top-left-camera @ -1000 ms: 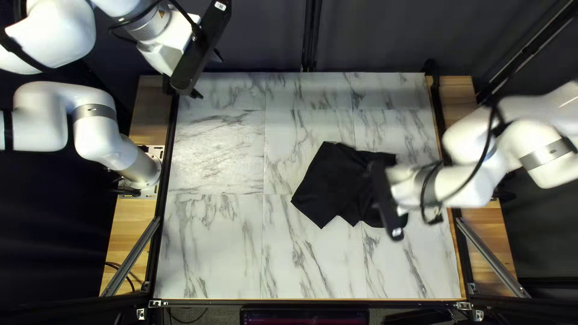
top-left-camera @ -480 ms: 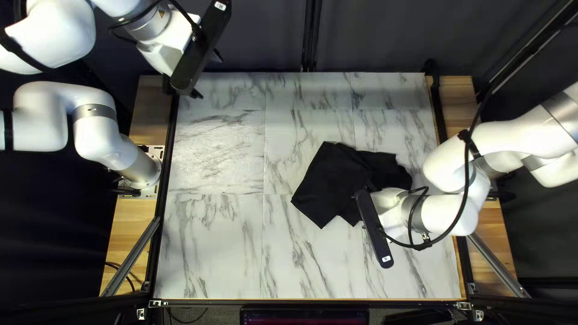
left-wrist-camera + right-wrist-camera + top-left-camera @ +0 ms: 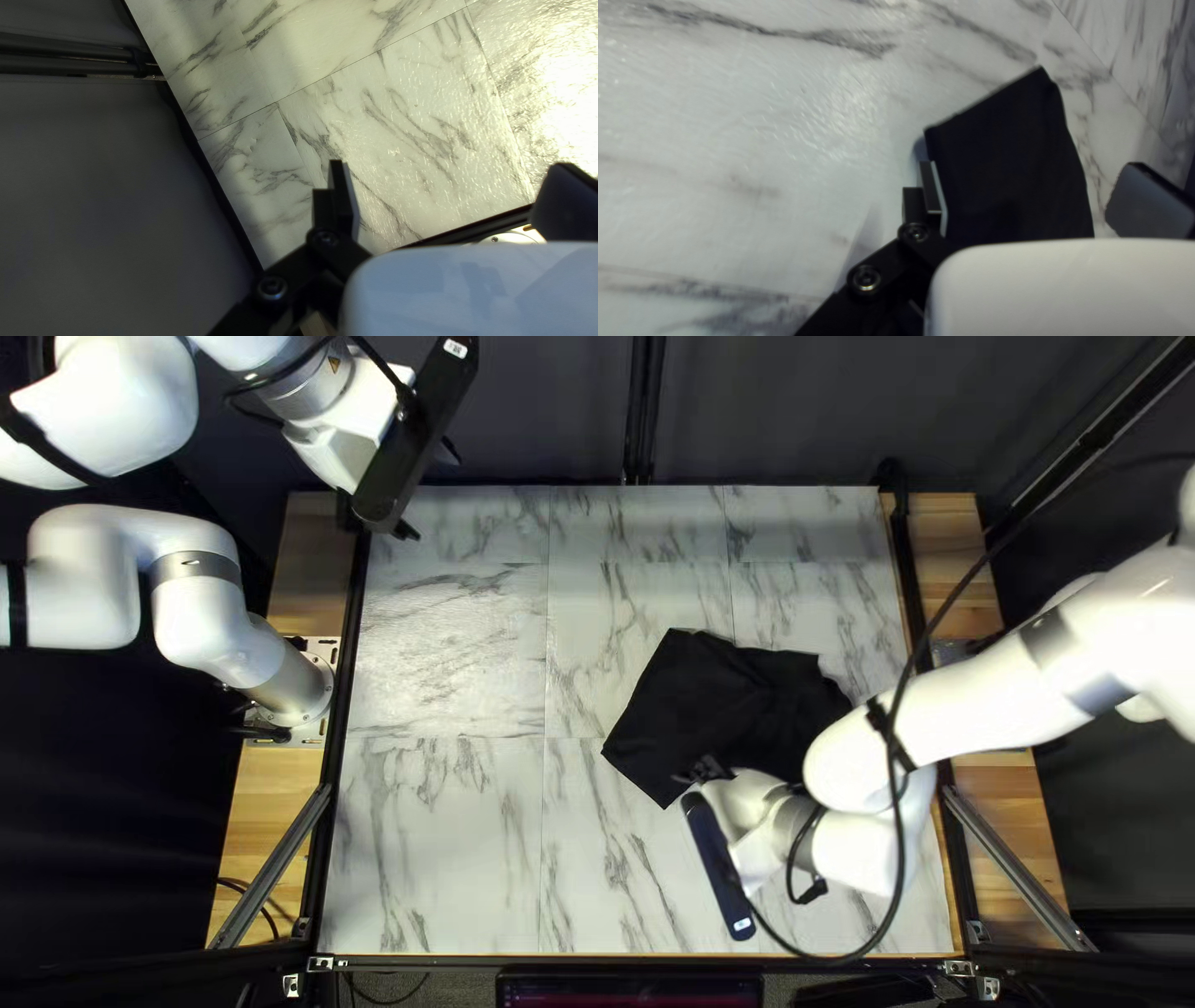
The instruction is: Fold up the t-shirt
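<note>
item one: black t-shirt, lying bunched and overlapping on the marbled table, from the middle toward three o'clock in the top left view; one corner points to seven o'clock, part of the cloth hidden by the right arm.

item two: right gripper, at the t-shirt's six o'clock side; state, fingers spread wide. in its wrist view, one finger overlaps the cloth's edge, the other stands past the far side, with cloth showing between them; whether either touches it, cannot tell.

item three: left gripper, over the table's corner between ten and eleven o'clock, well apart from the t-shirt; state, fingers parted wide, marbled surface showing beyond them.

item four: left arm, base at nine o'clock, reaching toward eleven.

item five: dark curtain, at twelve o'clock, behind the table.

item six: black cable, looping beside the right arm toward five o'clock.
</note>
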Controlling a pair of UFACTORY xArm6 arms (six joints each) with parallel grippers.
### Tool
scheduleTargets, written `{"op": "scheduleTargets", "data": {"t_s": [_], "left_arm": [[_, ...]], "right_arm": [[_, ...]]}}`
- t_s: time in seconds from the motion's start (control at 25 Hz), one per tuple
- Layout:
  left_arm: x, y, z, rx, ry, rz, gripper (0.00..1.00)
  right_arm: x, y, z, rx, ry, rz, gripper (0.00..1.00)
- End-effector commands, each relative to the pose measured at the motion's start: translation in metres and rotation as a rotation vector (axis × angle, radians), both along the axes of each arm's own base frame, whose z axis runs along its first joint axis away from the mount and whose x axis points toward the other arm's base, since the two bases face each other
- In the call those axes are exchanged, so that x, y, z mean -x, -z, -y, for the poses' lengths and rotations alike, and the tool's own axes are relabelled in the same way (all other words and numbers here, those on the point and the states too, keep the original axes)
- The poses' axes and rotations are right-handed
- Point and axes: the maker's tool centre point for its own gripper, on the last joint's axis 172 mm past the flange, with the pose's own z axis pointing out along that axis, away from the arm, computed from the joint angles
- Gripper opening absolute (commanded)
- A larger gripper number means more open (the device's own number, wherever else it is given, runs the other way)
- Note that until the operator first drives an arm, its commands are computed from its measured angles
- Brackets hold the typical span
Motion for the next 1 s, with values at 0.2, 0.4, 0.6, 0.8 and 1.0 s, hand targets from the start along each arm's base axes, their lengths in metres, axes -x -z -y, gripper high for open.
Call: {"op": "scheduleTargets", "data": {"t_s": [0.2, 0.4, 0.6, 0.8, 1.0], "left_arm": [[0.0, 0.0, 0.0, 0.0, 0.0, 0.0, 1.0], [0.0, 0.0, 0.0, 0.0, 0.0, 0.0, 1.0], [0.0, 0.0, 0.0, 0.0, 0.0, 0.0, 1.0], [0.0, 0.0, 0.0, 0.0, 0.0, 0.0, 1.0], [0.0, 0.0, 0.0, 0.0, 0.0, 0.0, 1.0]], "right_arm": [[-0.015, 0.014, -0.002, 0.041, -0.053, -0.033, 1.0], [-0.014, 0.021, 0.002, 0.063, -0.081, -0.056, 0.98], [-0.015, 0.024, 0.009, 0.069, -0.09, -0.067, 0.91], [-0.013, 0.025, 0.017, 0.073, -0.083, -0.079, 0.84], [-0.014, 0.026, 0.019, 0.081, -0.068, -0.098, 0.65]]}}
